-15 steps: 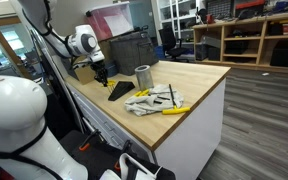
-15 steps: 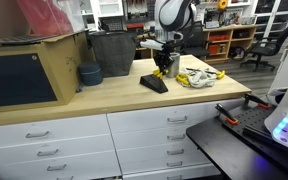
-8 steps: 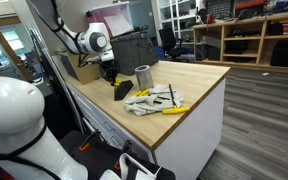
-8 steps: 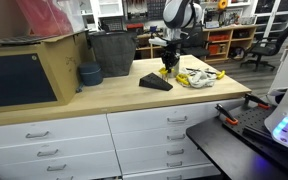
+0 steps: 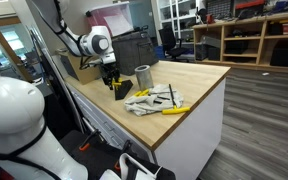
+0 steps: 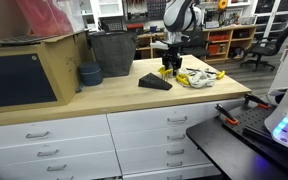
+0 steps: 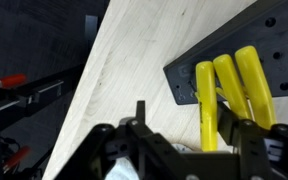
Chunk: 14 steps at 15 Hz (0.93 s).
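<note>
My gripper [image 7: 189, 125] hangs low over the wooden worktop [image 7: 124, 70] with its jaws apart. A yellow bar [image 7: 205, 100] runs between the fingers, close to the right one and clear of the left one. Two more yellow bars [image 7: 246, 70] lie beside it across a black perforated plate [image 7: 234, 45]. In both exterior views the gripper [image 5: 112, 82] [image 6: 169, 68] stands at the upper end of a black wedge [image 5: 124, 91] [image 6: 154, 82], with a bit of yellow at its fingertips.
A metal cylinder [image 5: 142, 75] and a pile of pale items with a yellow-handled tool [image 5: 156, 99] [image 6: 199, 77] lie just beyond the wedge. A dark bin [image 6: 112, 53], a blue bowl [image 6: 89, 74] and a large box [image 6: 24, 70] stand further along the worktop.
The gripper shifted along the wedge toward the pile and dropped a little. Its jaws, narrow before, now stand wider around the yellow bar.
</note>
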Available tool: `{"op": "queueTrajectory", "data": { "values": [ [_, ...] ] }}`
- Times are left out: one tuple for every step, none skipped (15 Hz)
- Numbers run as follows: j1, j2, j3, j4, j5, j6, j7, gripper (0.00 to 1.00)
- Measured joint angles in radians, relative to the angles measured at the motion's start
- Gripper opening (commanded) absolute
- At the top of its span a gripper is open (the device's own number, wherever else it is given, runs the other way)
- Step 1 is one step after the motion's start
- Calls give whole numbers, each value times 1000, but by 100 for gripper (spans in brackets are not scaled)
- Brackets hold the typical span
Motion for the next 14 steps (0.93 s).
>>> {"op": "queueTrajectory", "data": {
  "values": [
    [2,3,0,0,-8,-1,0,100],
    [5,5,0,0,-14,-1,0,100],
    [8,8,0,0,-21,-1,-1,100],
    [11,10,1,0,-28,-1,-5,100],
    [13,10,2,0,-32,-2,-16,100],
    [14,10,3,0,-36,-3,-29,100],
    [16,8,4,0,-41,-3,-41,100],
    [17,5,4,0,-50,-3,-50,100],
    [20,-1,3,0,-63,-2,-52,100],
    [21,-11,2,-1,-80,-2,-52,100],
    [22,-23,0,-3,-93,-1,-52,100],
    [22,-36,-1,-3,-108,-1,-52,100],
    [22,-49,-3,-4,-119,1,-52,100],
    [22,-60,-4,-4,-128,3,-52,100]
  ]
}}
